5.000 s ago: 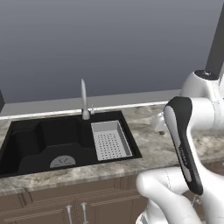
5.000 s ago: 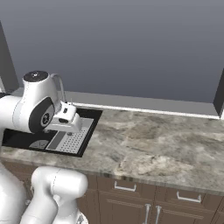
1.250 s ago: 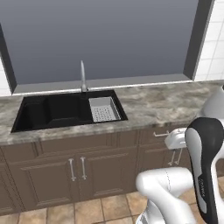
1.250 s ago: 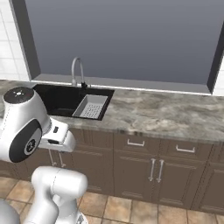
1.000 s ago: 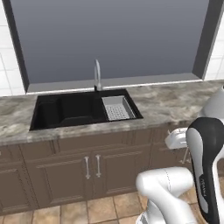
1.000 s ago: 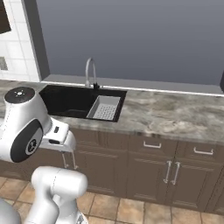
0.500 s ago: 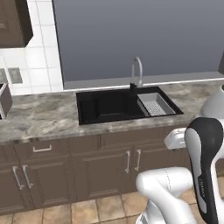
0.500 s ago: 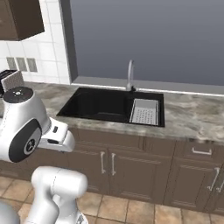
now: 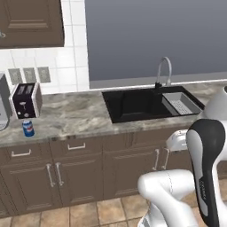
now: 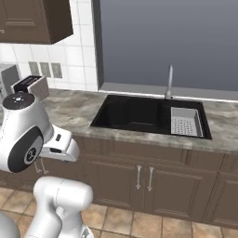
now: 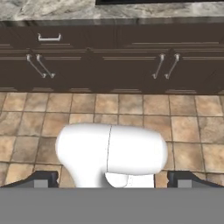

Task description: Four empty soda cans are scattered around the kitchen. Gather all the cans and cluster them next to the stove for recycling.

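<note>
From my remote station I see a blue soda can [image 9: 28,128] with a white band standing upright near the front edge of the marbled grey counter [image 9: 75,116], just in front of a dark toaster [image 9: 26,100] and well to the left of the black sink [image 9: 137,104]. A curved faucet [image 9: 163,71] rises behind the sink, and a grey strainer tray [image 9: 180,103] sits in the basin's right side; the right base view shows the same tray [image 10: 186,123] on the sink's right and the toaster [image 10: 32,86] at the far left by the tiled wall. A row of dark brown cabinet doors [image 9: 82,170] with metal handles runs under the counter, above a tan tile floor [image 9: 111,209]. The gripper [image 11: 113,177] hangs low, pointing down and toward the cabinets; in the hand view its two dark fingertips [image 11: 43,177] sit far apart at the bottom corners, jaws wide with nothing between them. The hand view looks over the tile floor [image 11: 192,127] at the lower cabinet doors [image 11: 118,61]. The can is well away from the gripper.
</note>
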{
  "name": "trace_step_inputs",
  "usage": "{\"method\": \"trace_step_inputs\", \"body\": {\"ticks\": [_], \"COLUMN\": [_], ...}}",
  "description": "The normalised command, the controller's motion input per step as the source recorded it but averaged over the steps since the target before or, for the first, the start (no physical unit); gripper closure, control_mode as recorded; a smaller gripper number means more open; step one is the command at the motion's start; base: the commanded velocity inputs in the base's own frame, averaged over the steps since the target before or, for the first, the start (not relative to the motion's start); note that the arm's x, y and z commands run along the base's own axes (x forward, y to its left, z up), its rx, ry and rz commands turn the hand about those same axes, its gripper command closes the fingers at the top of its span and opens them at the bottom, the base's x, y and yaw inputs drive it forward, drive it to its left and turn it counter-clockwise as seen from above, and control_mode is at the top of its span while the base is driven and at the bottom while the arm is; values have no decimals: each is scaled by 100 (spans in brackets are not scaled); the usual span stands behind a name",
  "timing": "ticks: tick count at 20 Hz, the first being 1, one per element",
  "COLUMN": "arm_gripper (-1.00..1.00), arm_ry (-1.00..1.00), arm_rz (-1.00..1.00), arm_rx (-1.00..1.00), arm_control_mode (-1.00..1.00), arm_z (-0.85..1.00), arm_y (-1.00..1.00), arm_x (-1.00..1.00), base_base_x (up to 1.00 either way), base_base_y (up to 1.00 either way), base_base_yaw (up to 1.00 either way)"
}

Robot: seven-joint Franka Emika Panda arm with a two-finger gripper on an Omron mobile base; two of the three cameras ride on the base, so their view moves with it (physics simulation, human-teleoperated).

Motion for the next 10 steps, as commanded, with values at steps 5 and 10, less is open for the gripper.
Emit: {"method": "trace_step_inputs", "body": {"ticks": [5,10], "arm_gripper": [-100,-100], "arm_ry": [0,0], "arm_rz": [0,0], "arm_rx": [0,0], "arm_control_mode": [100,100], "arm_z": [0,0], "arm_y": [0,0], "arm_x": [0,0], "base_base_x": [14,35], "base_base_y": [60,39], "base_base_yaw": [0,0]}}
